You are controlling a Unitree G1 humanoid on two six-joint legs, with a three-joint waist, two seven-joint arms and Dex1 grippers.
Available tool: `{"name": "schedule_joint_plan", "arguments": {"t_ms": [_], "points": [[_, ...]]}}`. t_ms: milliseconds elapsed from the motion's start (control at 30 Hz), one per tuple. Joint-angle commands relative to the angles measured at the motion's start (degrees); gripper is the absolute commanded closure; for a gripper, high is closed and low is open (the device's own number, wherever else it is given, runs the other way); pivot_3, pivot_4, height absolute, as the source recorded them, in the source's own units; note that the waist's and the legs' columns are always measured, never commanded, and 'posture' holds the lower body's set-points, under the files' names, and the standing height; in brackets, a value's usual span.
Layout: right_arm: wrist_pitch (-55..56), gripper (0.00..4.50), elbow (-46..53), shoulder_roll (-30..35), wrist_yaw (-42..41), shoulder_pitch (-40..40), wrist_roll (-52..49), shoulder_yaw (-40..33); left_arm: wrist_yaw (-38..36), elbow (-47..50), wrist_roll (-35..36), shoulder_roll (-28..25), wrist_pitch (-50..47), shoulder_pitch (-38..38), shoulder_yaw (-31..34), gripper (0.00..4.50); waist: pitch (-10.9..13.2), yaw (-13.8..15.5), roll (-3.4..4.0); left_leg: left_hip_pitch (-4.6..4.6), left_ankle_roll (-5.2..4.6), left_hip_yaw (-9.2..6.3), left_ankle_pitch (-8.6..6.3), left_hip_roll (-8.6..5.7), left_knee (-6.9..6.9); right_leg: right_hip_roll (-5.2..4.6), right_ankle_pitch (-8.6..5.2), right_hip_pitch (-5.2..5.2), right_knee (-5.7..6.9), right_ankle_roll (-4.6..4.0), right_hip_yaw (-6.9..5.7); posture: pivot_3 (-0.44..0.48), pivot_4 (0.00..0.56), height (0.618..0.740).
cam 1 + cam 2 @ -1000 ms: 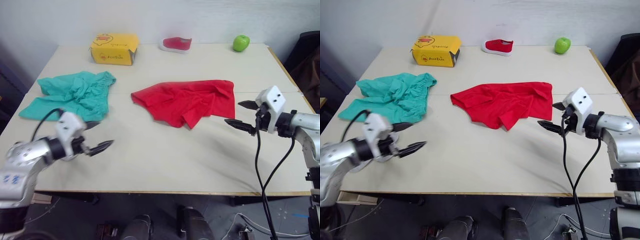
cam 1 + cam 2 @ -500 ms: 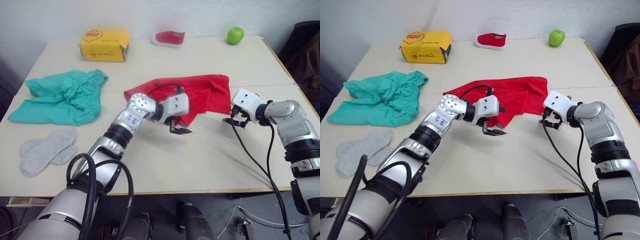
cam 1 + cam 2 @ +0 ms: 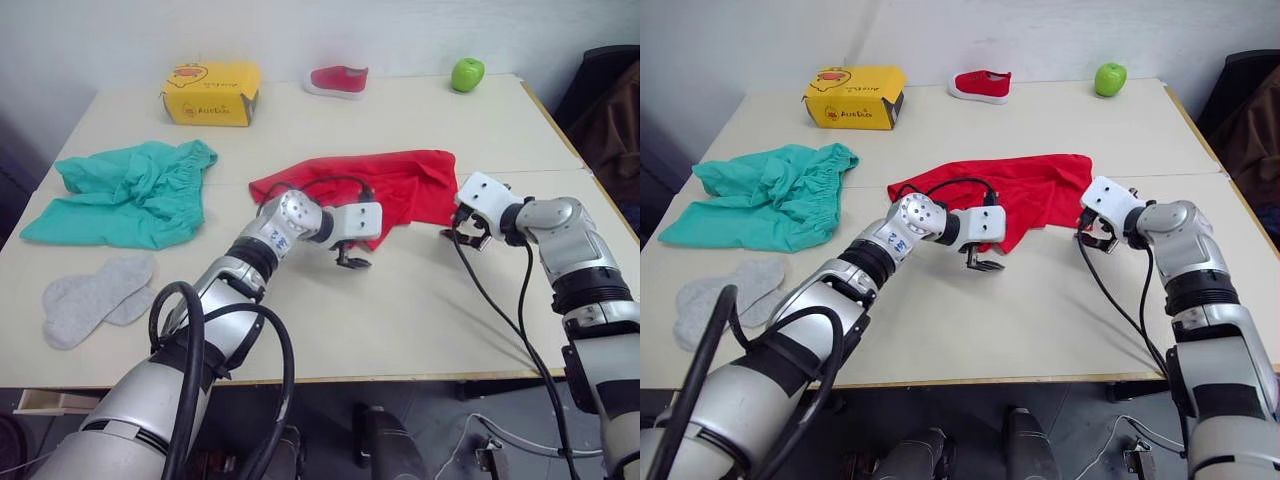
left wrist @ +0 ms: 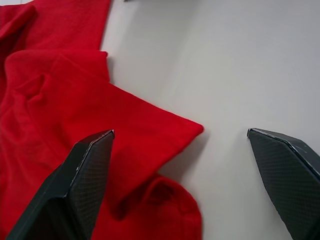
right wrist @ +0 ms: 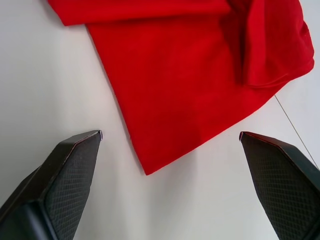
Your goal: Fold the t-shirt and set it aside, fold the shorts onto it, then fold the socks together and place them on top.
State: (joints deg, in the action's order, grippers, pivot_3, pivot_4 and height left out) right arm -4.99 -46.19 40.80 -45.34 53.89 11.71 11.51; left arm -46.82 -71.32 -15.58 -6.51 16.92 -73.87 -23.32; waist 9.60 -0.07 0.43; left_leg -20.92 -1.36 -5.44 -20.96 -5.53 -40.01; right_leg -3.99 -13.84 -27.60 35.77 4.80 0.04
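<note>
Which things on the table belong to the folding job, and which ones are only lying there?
Belong to the job:
- t-shirt, crumpled mid-table
- shorts, on the robot's left
- socks, near the front edge on the left
- left pincer and right pincer, both open at the t-shirt's near edge

Just lying about:
- yellow box
- red-and-white shoe
- green apple

T-shirt (image 3: 385,192) – bright red, rumpled, unfolded, mid-table. Shorts (image 3: 130,192) – teal, bunched, waistband gathered, well apart at the robot's left. Socks (image 3: 95,298) – light grey pair, flat, overlapping, near the front-left edge.
</note>
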Motion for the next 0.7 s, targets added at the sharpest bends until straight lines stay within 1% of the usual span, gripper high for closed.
{"name": "schedule_joint_plan", "arguments": {"t_ms": [33,67,100,200,333,367,400,433,467,500,600,700], "points": [[1.66,0.18,-4.33,-1.31,2.01,0.89,2.2,1.12,3.6,-1.33,-0.64,1.43,-1.4,-1.69,1.7,0.9,-0.01,-0.09,-0.01,0.0,0.0,0.0,0.0,0.0,0.0,0.0,0.0,0.0,0.01,0.0,0.0,0.0,0.15,0.74],[2.11,0.39,-5.03,-1.55,2.35,1.04,2.5,1.17,4.21,-1.6,-0.72,1.66,-1.71,-1.76,2.04,1.15,-0.01,-0.09,-0.02,0.01,0.0,0.01,0.0,0.0,0.0,0.0,0.0,0.0,0.04,0.0,0.01,0.0,0.15,0.74],[2.4,0.61,-5.55,-1.82,2.64,1.11,2.65,1.14,4.3,-1.8,-0.62,1.86,-2.02,-1.73,2.45,1.5,-0.01,-0.08,-0.02,0.01,0.0,0.01,0.0,0.0,0.0,0.0,0.0,0.0,0.04,0.0,0.01,0.0,0.15,0.74],[2.92,1.65,-6.49,-2.33,3.16,1.18,2.83,1.03,4.24,-2.03,-0.82,2.04,-2.49,-1.46,3.02,2.48,-0.01,-0.08,-0.02,0.01,0.0,0.02,0.0,0.0,-0.01,0.0,0.0,0.0,0.07,0.0,0.02,0.0,0.15,0.74],[4.03,2.96,-7.4,-2.41,4.02,1.02,3.55,1.35,4.74,-2.03,-1.28,1.93,-2.7,-1.18,3.33,3.62,-0.02,-0.01,-0.03,0.01,0.0,0.02,0.0,-0.02,-0.04,-0.01,0.01,0.0,0.08,0.01,0.02,0.0,0.15,0.74],[4.37,3.38,-7.48,-2.32,4.27,0.82,3.86,1.53,4.99,-2.0,-1.23,1.91,-2.85,-1.17,3.54,4.0,-0.02,-0.02,-0.03,0.01,-0.01,0.02,0.0,-0.02,-0.04,-0.01,0.01,0.0,0.09,0.01,0.02,0.0,0.15,0.74],[4.6,3.63,-7.54,-2.25,4.42,0.7,4.02,1.68,5.15,-1.98,-1.23,1.91,-2.95,-1.18,3.71,4.24,-0.02,-0.01,-0.03,0.01,-0.01,0.02,0.0,-0.03,-0.04,-0.01,0.01,0.0,0.09,0.01,0.03,0.0,0.15,0.74],[4.81,4.04,-7.57,-2.19,4.47,0.58,4.08,1.75,5.2,-1.95,-1.25,1.91,-3.01,-1.19,3.88,4.5,-0.02,-0.01,-0.03,0.0,-0.01,0.02,0.01,-0.03,-0.05,-0.01,0.01,0.0,0.09,0.01,0.02,0.0,0.15,0.74],[4.98,4.33,-7.41,-2.11,4.43,0.35,4.07,1.76,4.85,-1.85,-1.04,1.87,-3.05,-1.19,4.22,4.5,-0.02,0.06,-0.03,0.0,-0.01,0.02,0.01,-0.03,-0.05,-0.02,0.01,0.0,0.1,0.01,0.03,0.0,0.15,0.74],[5.11,4.46,-7.06,-1.93,4.29,0.04,4.06,1.74,4.1,-1.68,-0.51,1.78,-3.27,-1.19,4.84,4.5,-0.02,0.09,-0.03,-0.01,-0.02,0.01,0.01,-0.04,-0.05,-0.03,0.01,0.0,0.09,0.01,0.02,0.0,0.15,0.74],[5.65,4.46,-5.24,-0.93,3.64,-1.15,4.12,1.7,1.27,-0.81,1.22,1.27,-3.6,-0.87,6.93,4.5,-0.02,0.14,-0.03,-0.02,-0.03,0.0,0.02,-0.07,-0.06,-0.07,0.01,0.0,0.08,0.02,0.0,0.0,0.15,0.74],[6.97,4.46,-1.21,1.29,2.03,-3.6,3.63,1.29,-6.02,1.91,4.91,-0.02,-5.03,0.51,10.02,4.5,-0.02,0.26,-0.03,-0.05,-0.03,-0.05,0.02,-0.08,-0.06,-0.09,0.01,-0.01,0.08,0.02,-0.05,0.0,0.15,0.74]]}}
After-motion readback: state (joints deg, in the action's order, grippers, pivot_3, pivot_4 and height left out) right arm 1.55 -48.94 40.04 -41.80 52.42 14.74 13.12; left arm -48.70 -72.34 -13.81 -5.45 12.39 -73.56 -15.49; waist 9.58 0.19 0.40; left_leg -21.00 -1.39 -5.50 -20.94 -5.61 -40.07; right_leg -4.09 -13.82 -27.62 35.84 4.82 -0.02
